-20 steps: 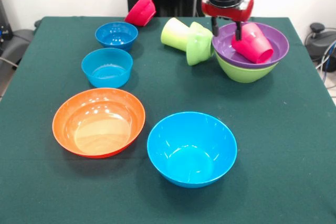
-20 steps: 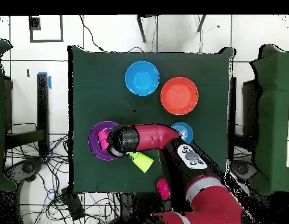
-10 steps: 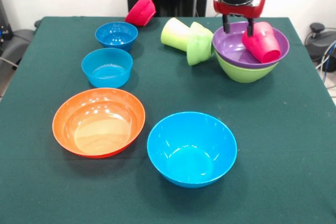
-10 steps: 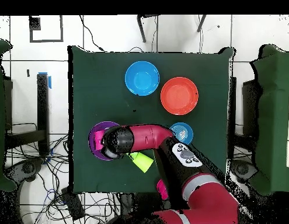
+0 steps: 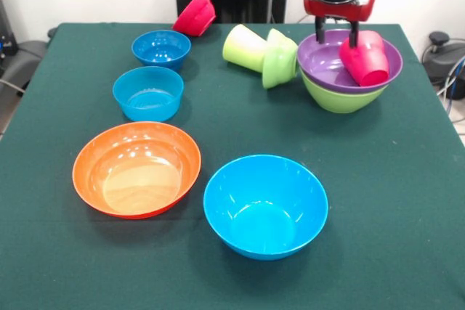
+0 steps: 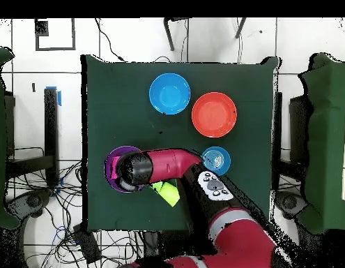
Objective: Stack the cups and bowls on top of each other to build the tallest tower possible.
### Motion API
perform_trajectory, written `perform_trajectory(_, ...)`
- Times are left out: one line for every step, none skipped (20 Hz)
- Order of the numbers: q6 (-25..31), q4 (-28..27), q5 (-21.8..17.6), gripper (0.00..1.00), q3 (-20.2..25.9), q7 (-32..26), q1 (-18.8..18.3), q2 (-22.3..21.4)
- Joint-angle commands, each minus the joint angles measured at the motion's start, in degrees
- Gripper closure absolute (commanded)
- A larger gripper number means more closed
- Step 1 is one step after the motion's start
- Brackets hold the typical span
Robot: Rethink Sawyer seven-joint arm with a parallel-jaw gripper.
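The tower is a large lime-green bowl point(image 5: 338, 99) with a purple bowl point(image 5: 323, 68) nested in it, at the far right of the table. The red cup point(image 5: 365, 59) lies tilted on its side in the purple bowl. My gripper point(image 5: 336, 34) hangs over the purple bowl, open, its right finger point(image 5: 354, 35) against the cup's upper end. The lime-green cup point(image 5: 243, 46) lies on its side with the small green bowl point(image 5: 277, 59), which leans on the tower. In the overhead view my arm point(image 6: 168, 162) covers the gripper; the purple bowl point(image 6: 112, 183) shows beside it.
A small pink-red bowl point(image 5: 195, 14) lies tipped at the far edge. Small dark blue point(image 5: 161, 49) and light blue point(image 5: 148, 93) bowls stand at left. The large orange bowl point(image 5: 136, 169) and large light blue bowl point(image 5: 265, 205) stand near the front.
In the front view my gripper moved right over the purple bowl. The red cup slid right with it toward the bowl's right rim. The stack and the small green bowl shifted slightly right.
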Motion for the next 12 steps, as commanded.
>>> perform_trajectory(-1.4, 1.2, 1.4, 0.00, -6.5, 12.5, 7.1, -3.7)
perform_trajectory(-2.0, 0.8, 1.5, 0.00, -8.5, 14.2, 8.5, -4.2)
perform_trajectory(-2.6, 0.5, 1.6, 0.00, -10.5, 16.0, 9.9, -4.7)
perform_trajectory(-3.0, 0.3, 1.9, 0.00, -12.5, 17.7, 11.3, -5.1)
perform_trajectory(-3.3, 0.3, 2.8, 0.00, -14.1, 19.1, 12.4, -5.5)
perform_trajectory(-3.6, 0.4, 3.7, 0.00, -15.6, 20.5, 13.4, -5.8)
perform_trajectory(-3.9, 0.6, 4.6, 0.00, -16.9, 21.6, 14.2, -6.1)
perform_trajectory(-4.3, 0.7, 5.2, 0.00, -17.8, 21.8, 14.7, -6.2)
perform_trajectory(-4.6, 0.9, 5.8, 0.00, -18.6, 21.9, 15.1, -6.3)
perform_trajectory(-4.9, 1.2, 6.8, 0.00, -18.8, 21.5, 14.9, -6.3)
perform_trajectory(-5.0, 1.0, 6.9, 0.00, -19.5, 20.8, 15.2, -6.3)
perform_trajectory(-5.1, 0.9, 7.2, 0.00, -19.7, 20.1, 15.1, -6.2)
